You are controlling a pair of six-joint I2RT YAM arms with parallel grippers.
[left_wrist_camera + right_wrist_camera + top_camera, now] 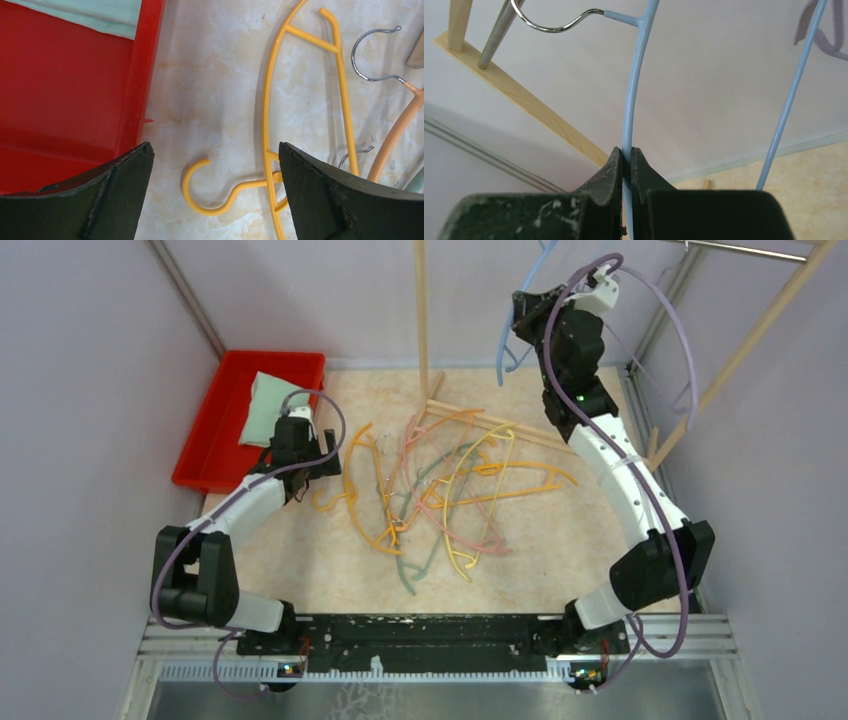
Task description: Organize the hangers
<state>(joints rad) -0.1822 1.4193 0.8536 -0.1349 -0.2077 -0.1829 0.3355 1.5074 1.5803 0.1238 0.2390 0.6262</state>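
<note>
Several hangers (440,490) in orange, yellow, pink and green lie tangled in a pile on the table's middle. My left gripper (310,475) hovers open at the pile's left edge. In the left wrist view the plastic hook (210,192) of a yellow hanger (305,90) lies on the table between the spread jaws of that gripper (215,150), untouched. My right gripper (530,305) is raised high at the back and shut on a light blue hanger (631,100). The blue hanger's metal hook (554,25) curls right beside the metal rail (499,32); whether it rests on the rail I cannot tell.
A red bin (250,415) holding a pale green cloth (265,405) stands at the left, close to the left gripper. A wooden rack pole (421,310) rises behind the pile, with slanted poles at the right. An orange hanger (395,135) with a metal hook lies right of the yellow one.
</note>
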